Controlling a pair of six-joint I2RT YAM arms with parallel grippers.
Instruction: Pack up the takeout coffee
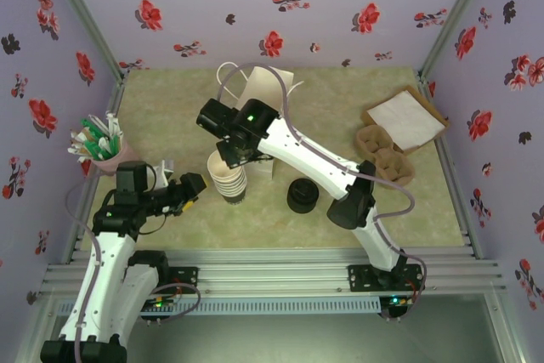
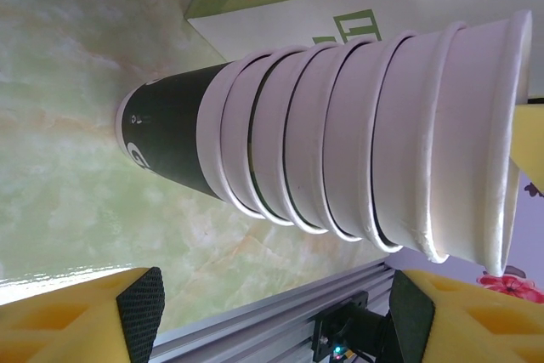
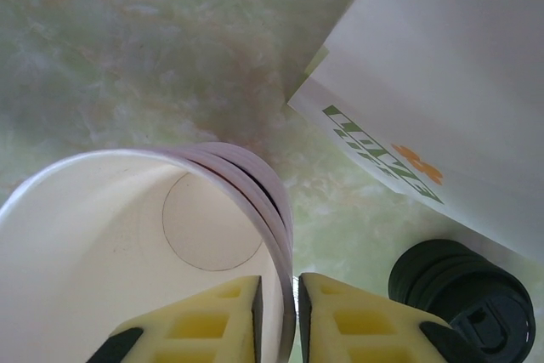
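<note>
The takeout coffee is out of view. A stack of lidless cream cups [image 1: 229,181] stands at mid-table; its bottom cup is dark green [image 2: 170,138]. My right gripper [image 1: 230,159] reaches down over the stack. In the right wrist view its fingers [image 3: 279,285] straddle the top cup's rim [image 3: 285,235], one pad inside and one outside, closing on it. My left gripper [image 1: 192,186] hovers just left of the stack, and its open jaws [image 2: 276,299] hold nothing. A white paper bag [image 1: 259,91] stands behind the stack. A stack of black lids [image 1: 302,196] sits to the right.
A pink holder of stirrers [image 1: 102,147] stands at the left wall. A cardboard cup carrier [image 1: 387,159] and a brown tray with white paper [image 1: 406,118] lie at the right. An aluminium rail [image 1: 272,265] runs along the near edge.
</note>
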